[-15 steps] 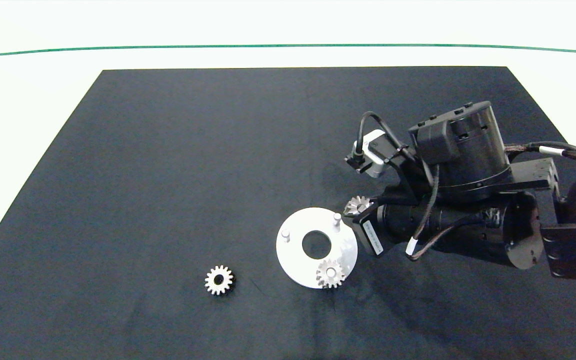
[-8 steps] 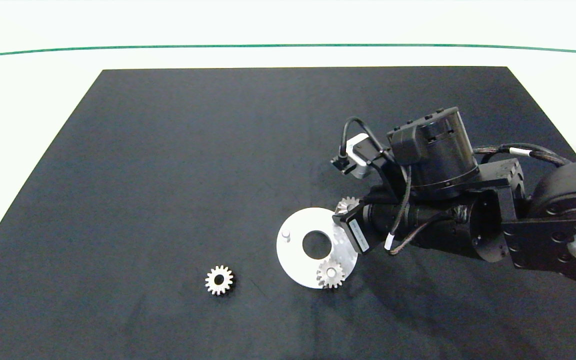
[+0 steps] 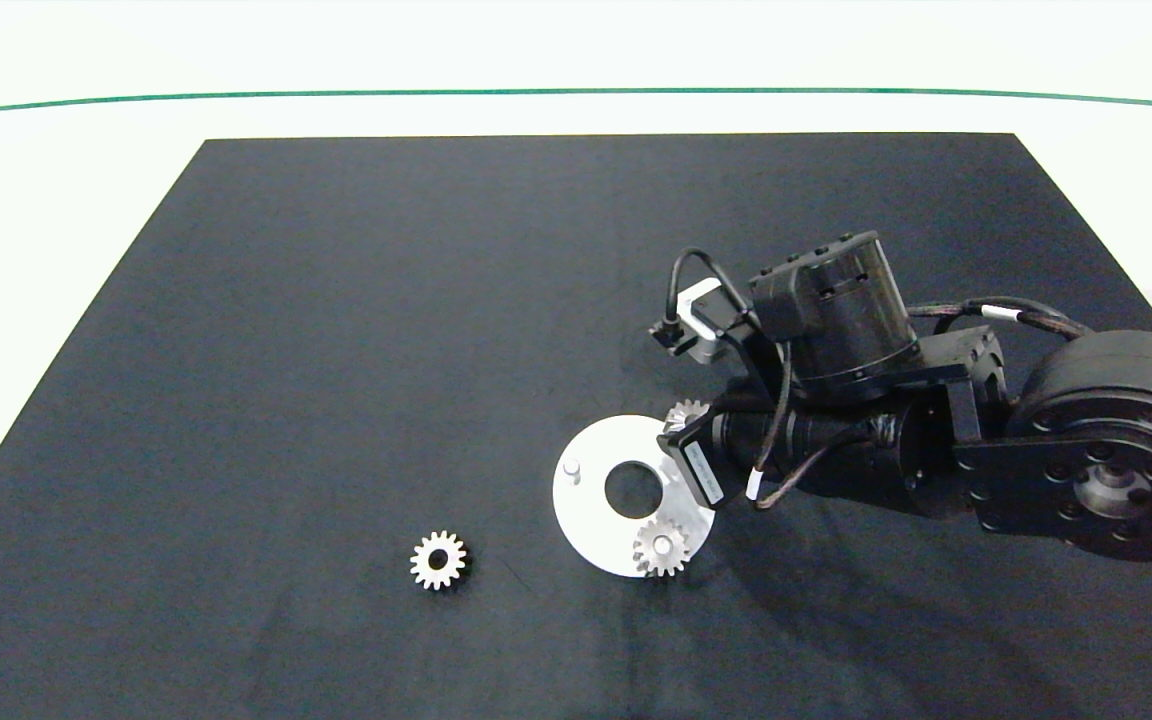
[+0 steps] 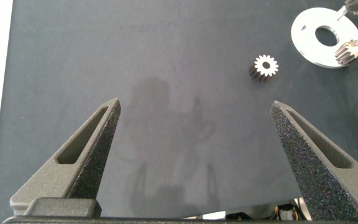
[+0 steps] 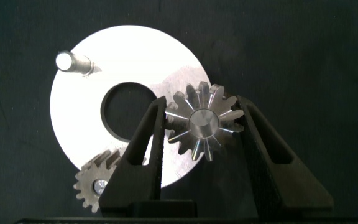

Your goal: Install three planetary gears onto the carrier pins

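Observation:
The white carrier disc (image 3: 586, 510) lies on the black mat. One planetary gear (image 3: 660, 547) sits on the disc's near pin, and the left pin (image 3: 572, 468) stands bare. My right gripper (image 3: 684, 428) is shut on a second gear (image 5: 219, 106) at the disc's far right. The third pin's tip (image 5: 202, 122) shows in that gear's centre hole. Another gear (image 3: 438, 560) lies loose on the mat, left of the disc. My left gripper (image 4: 196, 104) hangs open over bare mat, out of the head view.
The black mat (image 3: 386, 300) covers most of the white table, whose pale surface shows around the mat's left, right and far edges. The bulky right arm (image 3: 1036, 450) reaches in over the mat's right side.
The right arm has moved left and lower with its gear, from beside the disc's rim to over the far right pin. That pin is now hidden in the head view.

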Controlling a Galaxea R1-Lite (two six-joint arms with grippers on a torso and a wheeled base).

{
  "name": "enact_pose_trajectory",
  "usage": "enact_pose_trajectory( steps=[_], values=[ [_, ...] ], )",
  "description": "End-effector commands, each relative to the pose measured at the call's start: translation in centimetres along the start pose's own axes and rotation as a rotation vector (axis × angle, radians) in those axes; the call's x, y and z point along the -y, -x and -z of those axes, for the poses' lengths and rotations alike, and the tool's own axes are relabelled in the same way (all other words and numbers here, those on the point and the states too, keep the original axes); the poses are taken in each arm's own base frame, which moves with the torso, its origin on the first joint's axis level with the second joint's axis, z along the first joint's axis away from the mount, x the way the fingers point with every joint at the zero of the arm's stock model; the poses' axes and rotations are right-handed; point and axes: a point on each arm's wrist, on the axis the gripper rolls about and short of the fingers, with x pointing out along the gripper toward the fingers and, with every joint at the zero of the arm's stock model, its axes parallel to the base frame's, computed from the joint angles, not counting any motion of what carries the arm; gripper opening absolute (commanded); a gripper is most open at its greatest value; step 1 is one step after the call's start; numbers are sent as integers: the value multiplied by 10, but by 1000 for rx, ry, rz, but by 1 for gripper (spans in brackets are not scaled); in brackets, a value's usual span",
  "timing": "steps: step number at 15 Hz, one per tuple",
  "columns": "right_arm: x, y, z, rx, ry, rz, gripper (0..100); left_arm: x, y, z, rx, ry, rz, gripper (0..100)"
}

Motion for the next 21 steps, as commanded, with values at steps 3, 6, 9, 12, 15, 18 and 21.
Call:
enact_pose_trajectory(
  steps=[3,6,9,12,15,18,21],
  values=[
    [-3,-7,2,-10,4,1,16,0,0,0,-2,0,0,100],
    [-4,-10,3,-17,4,-1,16,0,0,0,-2,0,0,100],
    [-4,-12,3,-9,1,2,16,0,0,0,-2,0,2,100],
    [-4,-12,2,-4,0,1,16,0,-1,-1,-4,0,2,100],
    [-1,-11,-2,9,-7,8,16,0,-1,-1,-7,0,2,100],
    [-2,-13,-2,4,-7,8,16,0,-1,-1,-5,-1,8,100],
    [-2,-14,-1,1,-6,8,16,0,-1,-1,-5,-1,8,100]
  ],
)
